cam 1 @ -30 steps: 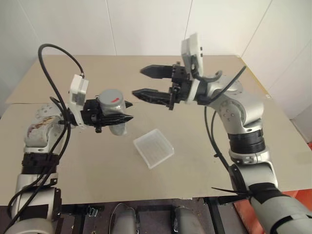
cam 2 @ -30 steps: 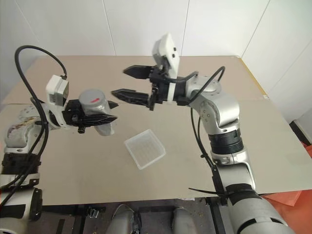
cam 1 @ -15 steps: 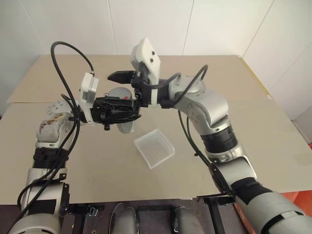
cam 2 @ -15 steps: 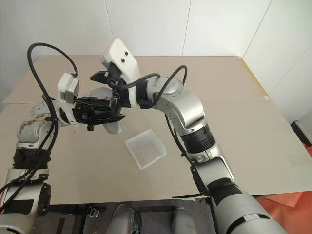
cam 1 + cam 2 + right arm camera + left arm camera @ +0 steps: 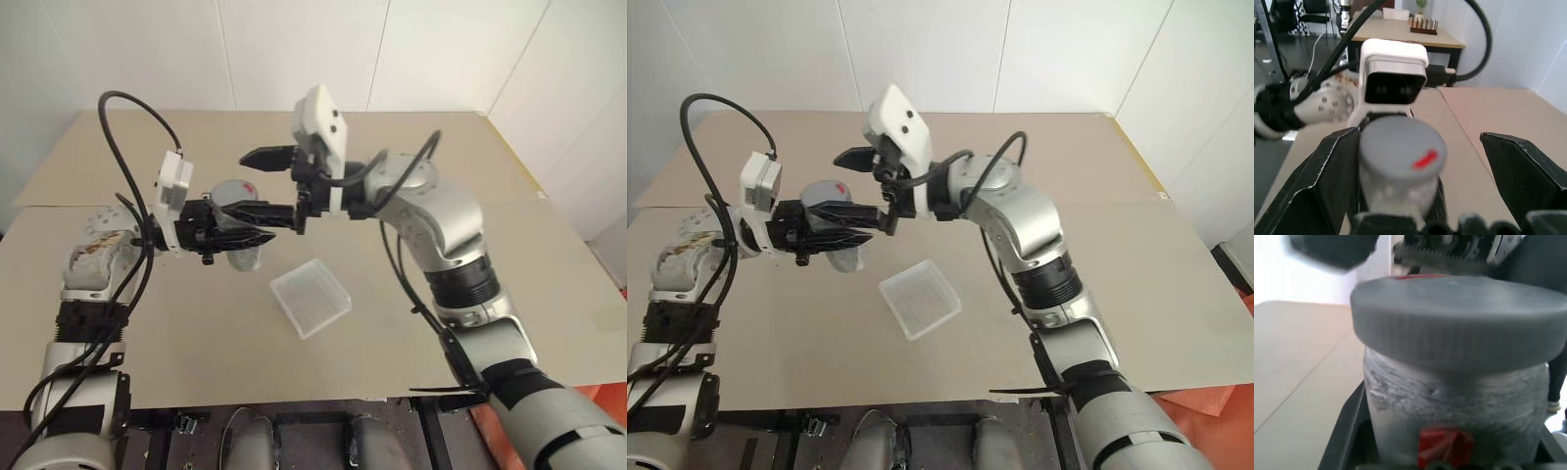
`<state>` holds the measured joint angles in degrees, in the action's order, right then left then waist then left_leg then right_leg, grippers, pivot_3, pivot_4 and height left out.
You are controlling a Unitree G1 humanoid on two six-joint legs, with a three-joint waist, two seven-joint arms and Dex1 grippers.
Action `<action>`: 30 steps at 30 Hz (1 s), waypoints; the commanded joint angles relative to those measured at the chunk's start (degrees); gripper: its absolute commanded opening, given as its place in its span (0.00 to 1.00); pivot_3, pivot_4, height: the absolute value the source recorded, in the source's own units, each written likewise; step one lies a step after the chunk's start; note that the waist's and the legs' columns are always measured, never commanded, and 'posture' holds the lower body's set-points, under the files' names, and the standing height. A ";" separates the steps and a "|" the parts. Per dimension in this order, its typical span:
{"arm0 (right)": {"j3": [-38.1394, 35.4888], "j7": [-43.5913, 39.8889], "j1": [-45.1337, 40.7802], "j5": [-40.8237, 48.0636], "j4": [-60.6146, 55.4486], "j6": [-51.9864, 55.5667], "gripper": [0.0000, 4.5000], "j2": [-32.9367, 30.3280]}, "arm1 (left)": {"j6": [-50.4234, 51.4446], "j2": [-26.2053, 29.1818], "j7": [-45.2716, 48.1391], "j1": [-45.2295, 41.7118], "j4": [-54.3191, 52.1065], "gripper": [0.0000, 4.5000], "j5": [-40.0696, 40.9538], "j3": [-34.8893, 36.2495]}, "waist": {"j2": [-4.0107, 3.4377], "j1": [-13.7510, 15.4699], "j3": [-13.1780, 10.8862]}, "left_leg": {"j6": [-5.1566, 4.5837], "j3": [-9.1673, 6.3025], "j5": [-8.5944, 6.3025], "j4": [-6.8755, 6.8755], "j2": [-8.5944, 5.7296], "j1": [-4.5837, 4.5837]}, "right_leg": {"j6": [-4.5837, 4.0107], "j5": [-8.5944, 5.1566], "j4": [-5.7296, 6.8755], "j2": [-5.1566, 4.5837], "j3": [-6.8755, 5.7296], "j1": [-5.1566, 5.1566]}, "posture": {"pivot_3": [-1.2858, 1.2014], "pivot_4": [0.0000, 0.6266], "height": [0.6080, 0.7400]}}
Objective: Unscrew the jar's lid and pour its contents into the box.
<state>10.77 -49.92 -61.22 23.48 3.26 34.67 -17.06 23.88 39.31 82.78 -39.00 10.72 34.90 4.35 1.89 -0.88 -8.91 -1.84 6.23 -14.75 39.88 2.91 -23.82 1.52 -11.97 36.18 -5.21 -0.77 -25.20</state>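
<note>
Grey lid [image 5: 235, 190] sits on the jar [image 5: 238, 253] — pinched by the left gripper [image 5: 257, 222] above the tan bench [image 5: 549, 294]. The right gripper [image 5: 257, 184] straddles the lid, its 2 fingers spread — the box [image 5: 310, 298] lies just beside, below.

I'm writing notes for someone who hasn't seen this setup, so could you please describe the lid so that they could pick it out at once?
Start at the tan table, then find the left gripper held above it, shut on the jar. The lid is the flat, round, pale grey cap still on the jar, between the open right gripper's fingers. A small red mark on its top sets it apart from the clear box on the table.
</note>
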 commanded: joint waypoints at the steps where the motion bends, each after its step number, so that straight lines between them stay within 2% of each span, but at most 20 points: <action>1: -3.61 2.14 0.22 -1.99 3.36 -1.29 0.99 -2.36 | -0.79 1.42 1.90 -0.09 -3.14 0.43 1.98 2.30 | 0.00 0.21 0.00 | 0.00 0.00 0.00 0.00 -0.01 0.01 | 0.00 0.00 -0.06 -0.04 -0.03 0.02 | 0.52 0.24 1.00; 5: -4.44 3.65 0.25 -2.40 3.43 -0.99 0.99 -2.05 | -0.87 1.56 2.09 -0.39 -2.80 0.43 1.75 2.26 | -0.01 -0.51 -0.01 | 0.03 0.04 0.02 -0.06 0.01 0.00 | 0.00 0.00 -0.02 0.02 0.06 -0.10 | 0.52 0.24 1.00; 12: -7.35 3.89 0.99 4.92 -8.80 6.13 0.99 -1.94 | -2.01 -0.82 1.13 -2.26 -0.33 0.43 0.40 1.06 | -0.02 -0.03 -0.01 | 0.02 0.02 0.01 -0.04 0.03 -0.02 | 0.00 0.00 0.01 0.03 0.04 -0.07 | 0.52 0.24 1.00; 17: -5.81 6.14 -0.17 7.40 -13.65 9.52 0.99 0.91 | -2.98 -2.73 1.50 -3.74 1.59 0.43 -0.54 0.20 | -0.02 0.06 -0.01 | 0.02 0.02 0.01 -0.01 0.02 0.00 | 0.00 0.00 -0.02 0.02 0.03 -0.04 | 0.52 0.24 1.00; 23: -0.60 9.00 -2.22 4.66 -11.63 8.95 0.99 6.27 | -3.88 -4.52 1.76 -5.81 3.20 0.43 -1.05 -0.28 | -0.02 -0.13 -0.01 | 0.02 0.02 0.01 -0.02 0.02 0.00 | 0.00 0.00 0.01 0.04 0.03 -0.06 | 0.52 0.24 1.00; 30: 1.07 9.05 -3.02 1.58 -6.84 6.47 0.99 8.18 | -3.98 -4.45 1.79 -5.48 2.37 0.43 -0.84 0.36 | -0.02 0.06 -0.01 | 0.01 0.00 0.01 -0.01 0.00 -0.01 | 0.00 0.00 0.01 0.02 0.01 -0.03 | 0.52 0.24 1.00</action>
<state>12.58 -40.98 -62.50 25.55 -3.26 43.42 -9.05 20.93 34.35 84.40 -43.89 14.43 33.58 3.54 1.88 -0.82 -8.92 -1.83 6.23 -14.74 39.86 2.91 -23.84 1.52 -11.97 36.20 -5.19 -0.76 -25.22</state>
